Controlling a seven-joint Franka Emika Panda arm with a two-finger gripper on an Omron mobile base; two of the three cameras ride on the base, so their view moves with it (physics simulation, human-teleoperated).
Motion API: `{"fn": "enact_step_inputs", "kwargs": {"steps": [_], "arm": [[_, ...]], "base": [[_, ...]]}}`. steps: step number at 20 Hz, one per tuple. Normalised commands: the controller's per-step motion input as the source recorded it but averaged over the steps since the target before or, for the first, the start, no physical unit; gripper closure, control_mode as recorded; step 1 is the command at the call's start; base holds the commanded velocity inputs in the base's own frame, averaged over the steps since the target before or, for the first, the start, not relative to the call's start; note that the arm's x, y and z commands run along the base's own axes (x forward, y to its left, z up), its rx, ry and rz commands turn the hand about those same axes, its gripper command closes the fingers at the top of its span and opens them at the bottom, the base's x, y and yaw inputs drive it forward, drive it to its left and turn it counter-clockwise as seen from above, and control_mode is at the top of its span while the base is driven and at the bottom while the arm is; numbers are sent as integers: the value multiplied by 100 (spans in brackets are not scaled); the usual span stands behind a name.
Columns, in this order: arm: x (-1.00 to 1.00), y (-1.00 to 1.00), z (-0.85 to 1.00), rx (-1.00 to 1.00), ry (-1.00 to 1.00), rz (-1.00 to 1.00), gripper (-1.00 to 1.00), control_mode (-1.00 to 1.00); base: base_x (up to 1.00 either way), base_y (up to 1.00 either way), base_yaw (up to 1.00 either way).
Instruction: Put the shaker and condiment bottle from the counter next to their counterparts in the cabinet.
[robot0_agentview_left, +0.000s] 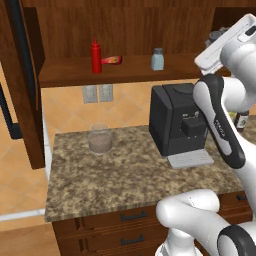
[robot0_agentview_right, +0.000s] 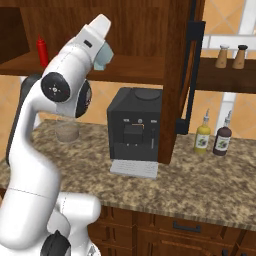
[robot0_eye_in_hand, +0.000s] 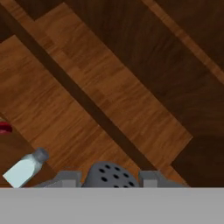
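My gripper (robot0_eye_in_hand: 108, 178) is shut on the shaker (robot0_eye_in_hand: 108, 174); its dark perforated cap sits between the fingertips. The hand is raised at the right end of the cabinet (robot0_agentview_left: 125, 20) shelf, and the gripper (robot0_agentview_left: 216, 37) reaches in over the wood. On the shelf stands the twin shaker (robot0_agentview_left: 157, 59), also seen low on the left as the twin shaker (robot0_eye_in_hand: 25, 168). Further left stands the tall red squeeze bottle (robot0_agentview_left: 96, 56). The condiment bottle (robot0_agentview_left: 112, 60) lies on its side right beside it. A pale blue shaker body (robot0_agentview_right: 104, 59) shows under the hand; I cannot tell which one.
A black coffee machine (robot0_agentview_left: 175, 122) stands on the counter (robot0_agentview_left: 115, 175) under the shelf, with a glass jar (robot0_agentview_left: 100, 138) to its left. The open cabinet door (robot0_agentview_right: 176, 75) hangs right of the machine. Beyond it are a yellow bottle (robot0_agentview_right: 202, 137) and a dark bottle (robot0_agentview_right: 222, 140).
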Motion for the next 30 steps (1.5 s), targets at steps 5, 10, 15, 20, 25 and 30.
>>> {"fn": "enact_step_inputs", "kwargs": {"steps": [5, 10, 15, 20, 25, 30], "arm": [[20, 0, -49, -5, 0, 0, 100, -100], [19, -1, -19, -3, 1, 0, 100, -100], [35, 0, -25, 13, 42, -3, 100, -100], [6, 0, -1, 3, 12, 0, 100, -100], [1, 0, 0, 1, -7, 0, 100, -100], [3, -11, -20, 30, -9, 8, 100, -100]], "base": [[0, 0, 0], [0, 0, 0], [0, 0, 0], [0, 0, 0], [0, 0, 0], [0, 0, 0]]}}
